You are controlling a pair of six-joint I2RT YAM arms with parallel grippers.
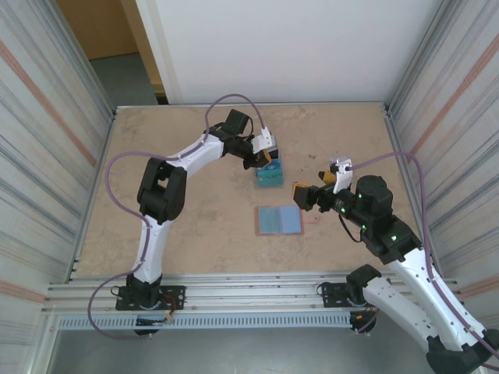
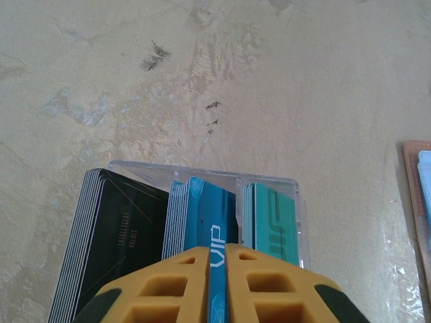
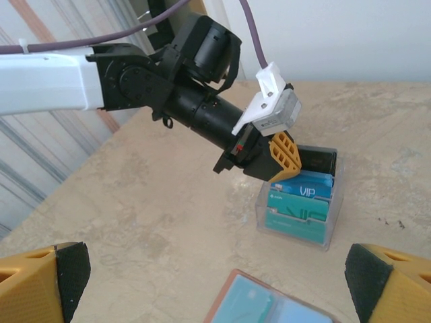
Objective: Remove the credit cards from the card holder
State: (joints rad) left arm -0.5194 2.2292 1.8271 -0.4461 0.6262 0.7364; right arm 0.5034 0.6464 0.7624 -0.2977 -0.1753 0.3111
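The card holder (image 1: 279, 220) is a salmon wallet that lies open on the table, its blue-grey pockets up, with light cards in them (image 3: 259, 306). Beyond it stands a clear plastic box (image 1: 270, 175) holding stacks of black (image 2: 114, 235), blue and teal (image 2: 273, 222) credit cards. My left gripper (image 2: 217, 269) points down into the middle slot. Its yellow fingers (image 3: 286, 158) are slightly open over a blue "VIP" card (image 2: 212, 215). My right gripper (image 1: 306, 195) hovers just right of the wallet, wide open with nothing between its fingertips (image 3: 47, 276).
Corrugated metal walls close the table in on the left and right, and a white wall stands behind. The wallet's small tab (image 1: 313, 220) sticks out on its right edge. Bare tabletop (image 1: 195, 234) lies left of the wallet.
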